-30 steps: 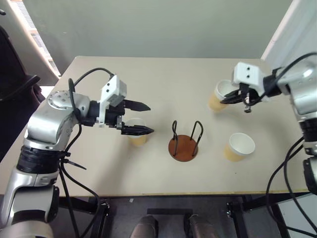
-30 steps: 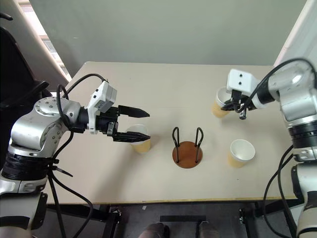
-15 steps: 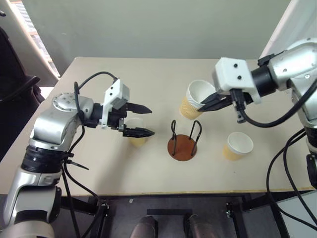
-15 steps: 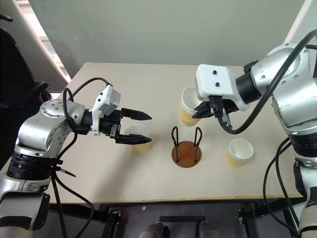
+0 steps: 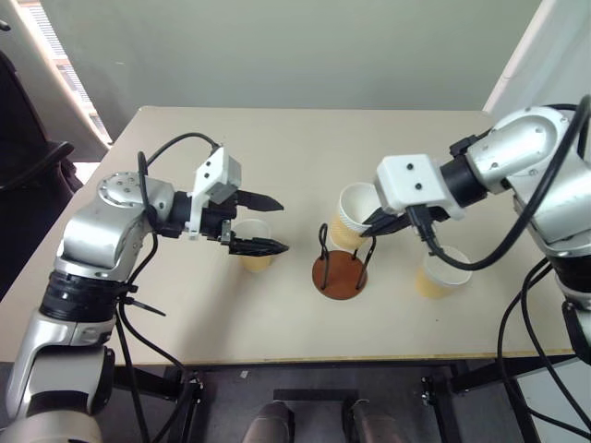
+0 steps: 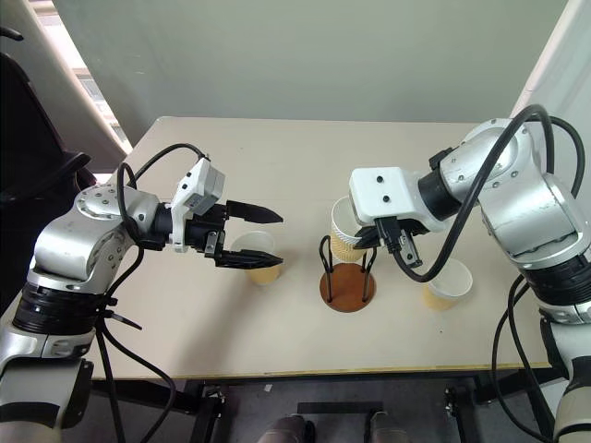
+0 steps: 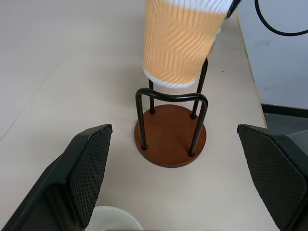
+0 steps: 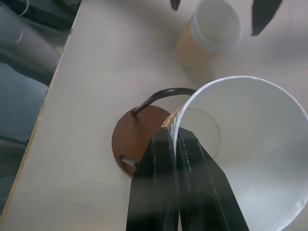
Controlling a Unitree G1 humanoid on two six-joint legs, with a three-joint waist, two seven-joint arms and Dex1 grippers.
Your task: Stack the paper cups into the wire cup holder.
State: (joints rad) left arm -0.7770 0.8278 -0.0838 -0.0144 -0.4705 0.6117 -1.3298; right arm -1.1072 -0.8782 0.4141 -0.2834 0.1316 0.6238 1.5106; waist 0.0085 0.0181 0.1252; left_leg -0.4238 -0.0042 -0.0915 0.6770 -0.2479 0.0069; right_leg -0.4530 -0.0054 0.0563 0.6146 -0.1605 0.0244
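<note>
Beige counter (image 5: 277, 314) against a grey wall, head views: right claw (image 5: 372, 224) clamped on the rim of one paper cup (image 5: 353, 214), held tilted just above the wire cup holder (image 5: 340, 273), cup bottom near the tops of the wire loops. Second cup (image 5: 254, 245) stands on the counter under the left claw (image 5: 266, 222), whose fingers are spread wide and hold nothing. Third cup (image 5: 436, 273) stands on the counter to the right of the holder, partly behind the right arm. Left wrist view: held cup (image 7: 182, 41) hangs over the rear loop, offset from the brown disc base (image 7: 170, 135) and not yet between the wires. Right wrist view: black fingers (image 8: 168, 187) pinch the cup wall at the rim; base visible beside and below the cup. Handling note, as judgement: level the cup, centre its bottom over the disc between both loops, lower straight down, and release only once it is seated; a tilted descent risks catching a wire and tipping the light holder.
</note>
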